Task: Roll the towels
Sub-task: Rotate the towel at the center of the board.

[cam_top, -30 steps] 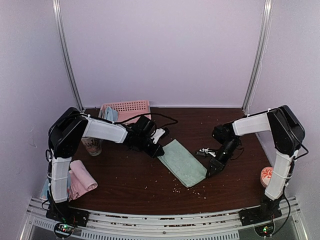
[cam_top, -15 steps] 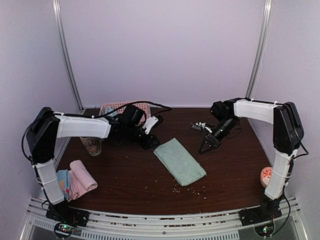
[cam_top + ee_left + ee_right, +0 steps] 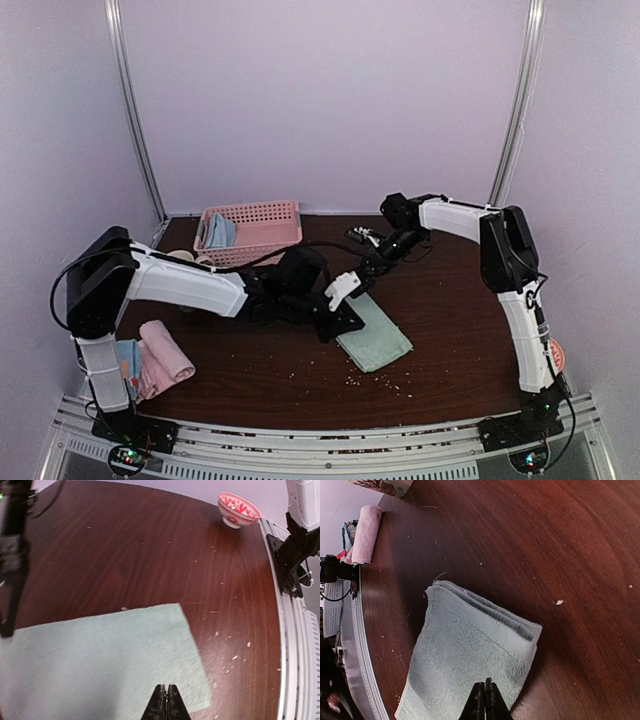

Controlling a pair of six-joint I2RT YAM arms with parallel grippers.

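Fingers of left gripper (image 3: 166, 688) and right gripper (image 3: 485, 682) pressed together over folded green towel (image 3: 385, 340) mid-desk, dark crumb-strewn wooden desk (image 3: 460, 320), pink basket (image 3: 255, 213) at far edge, pale lilac walls (image 3: 330, 100)

The left arm (image 3: 200, 285) seemingly hides the green towel's (image 3: 380, 338) end.

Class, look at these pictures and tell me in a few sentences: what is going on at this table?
Two robot arms are working on a pale green towel that lies folded flat mid-table, not yet rolled. The left gripper and the right gripper are both shut, tips low over it; whether either pinches fabric is unclear. A pink towel already lies rolled near the left arm's base, and a blue towel sits in the pink basket.
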